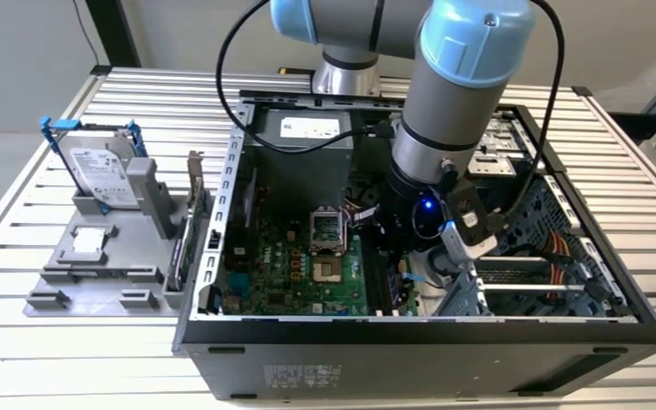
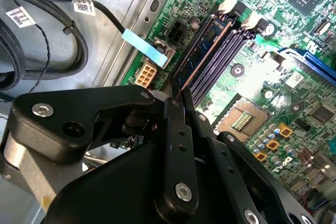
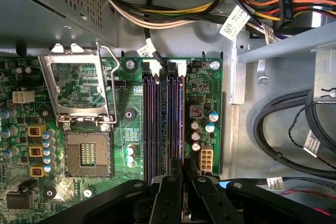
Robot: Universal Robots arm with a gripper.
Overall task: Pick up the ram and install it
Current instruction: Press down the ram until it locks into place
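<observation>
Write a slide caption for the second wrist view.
Black hand closed on the thin blue ram stick, which stands edge-on in a slot on the green motherboard.

ram (image 2: 202, 51) | long skinny blue stick, row of dark chips down the face | standing on edge in the slot nearest the motherboard (image 2: 294, 72) edge, beside the empty slots | near end pinched between black fingers (image 2: 176, 129)

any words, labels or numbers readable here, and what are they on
None can be read.
Hard drive label: too small.
Power supply label: too small.
Case sticker: blurred.
Cable tags: print too small.
</observation>
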